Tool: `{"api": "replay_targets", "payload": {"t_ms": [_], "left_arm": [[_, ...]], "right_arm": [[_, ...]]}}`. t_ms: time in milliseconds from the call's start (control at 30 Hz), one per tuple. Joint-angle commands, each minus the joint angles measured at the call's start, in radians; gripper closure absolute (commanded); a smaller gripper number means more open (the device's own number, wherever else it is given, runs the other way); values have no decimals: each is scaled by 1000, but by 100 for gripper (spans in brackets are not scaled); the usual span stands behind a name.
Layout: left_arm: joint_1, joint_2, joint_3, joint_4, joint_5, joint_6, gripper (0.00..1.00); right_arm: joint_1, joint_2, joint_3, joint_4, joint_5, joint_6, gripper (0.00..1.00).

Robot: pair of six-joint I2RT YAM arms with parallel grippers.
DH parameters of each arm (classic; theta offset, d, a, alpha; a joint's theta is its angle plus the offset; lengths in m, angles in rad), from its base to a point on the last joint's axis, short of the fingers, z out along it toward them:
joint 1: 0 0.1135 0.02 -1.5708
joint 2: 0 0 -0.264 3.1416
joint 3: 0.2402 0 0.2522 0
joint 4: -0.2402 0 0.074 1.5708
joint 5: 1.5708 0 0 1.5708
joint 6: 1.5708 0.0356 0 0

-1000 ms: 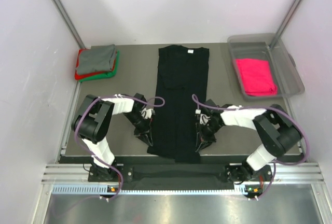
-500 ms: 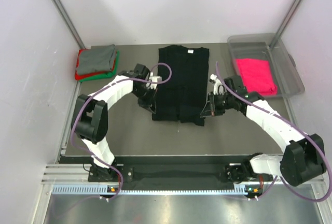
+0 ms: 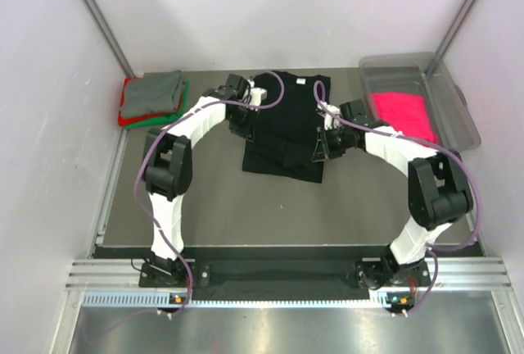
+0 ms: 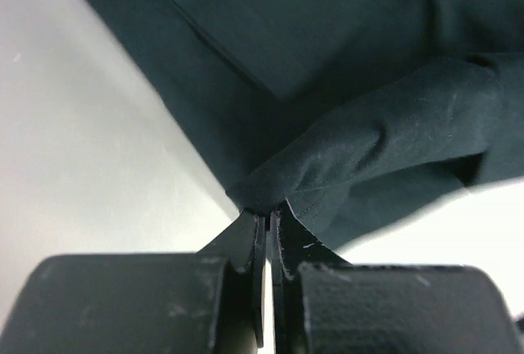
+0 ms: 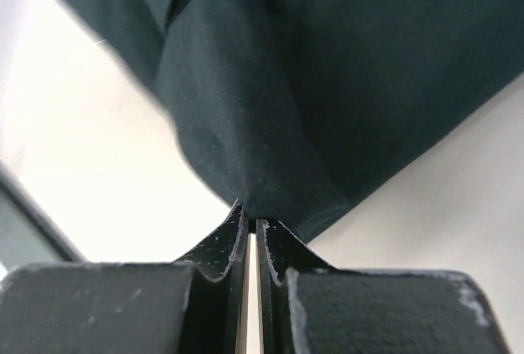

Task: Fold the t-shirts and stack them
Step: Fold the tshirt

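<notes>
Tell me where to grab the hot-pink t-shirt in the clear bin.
I'd pinch the right edge of the folded hot-pink cloth t-shirt from straight above: it lies flat in the clear plastic bin, whose walls block sideways approaches; bare floor beside that edge leaves room.

A black cloth t-shirt [image 3: 286, 120] lies in the middle of the table [image 3: 213, 198], its collar and white neck label [image 3: 300, 82] toward the far edge. Its lower part is doubled up over the chest in a rumpled fold. The left pincer [image 4: 266, 216] and the right pincer [image 5: 250, 221] each pinch one side of that fold. At the far left, a folded grey t-shirt [image 3: 155, 90] tops a red t-shirt [image 3: 129, 116] and a green t-shirt [image 3: 177, 111]. A folded hot-pink t-shirt [image 3: 403, 119] lies flat in the clear plastic bin [image 3: 458, 108] at the far right.
</notes>
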Motion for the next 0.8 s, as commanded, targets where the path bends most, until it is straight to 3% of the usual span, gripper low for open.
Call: {"api": "replay_targets", "payload": {"t_ms": [0,367,767], "left_arm": [[4,64,59,29,-31,24,100],[6,41,47,168,-80,20,100],[7,84,104,181,-149,-11,100]], "right_arm": [[-35,42,58,137,30,-45,100],[-119,134,146,249,70,-54,100],[-120,240,218,293,64,-19,100]]}}
